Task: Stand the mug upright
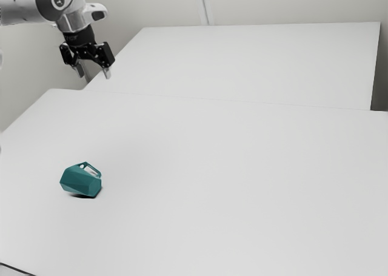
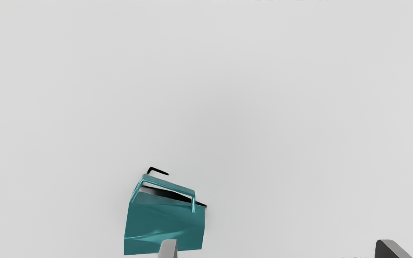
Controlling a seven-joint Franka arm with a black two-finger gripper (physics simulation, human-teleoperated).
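Mug (image 1: 80, 183) down on its side

It lies on the table (image 1: 212, 185), toward the exterior view's left, long axis running roughly across that view. The handle (image 2: 170, 185) sticks out sideways and up; which end is the mouth, I can't tell. High above, well clear of it, the gripper (image 1: 94, 71) has its fingers spread wide, nothing between them.

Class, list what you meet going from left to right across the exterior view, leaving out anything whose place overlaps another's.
Thin black line → teal mug → upright strip on the back wall.
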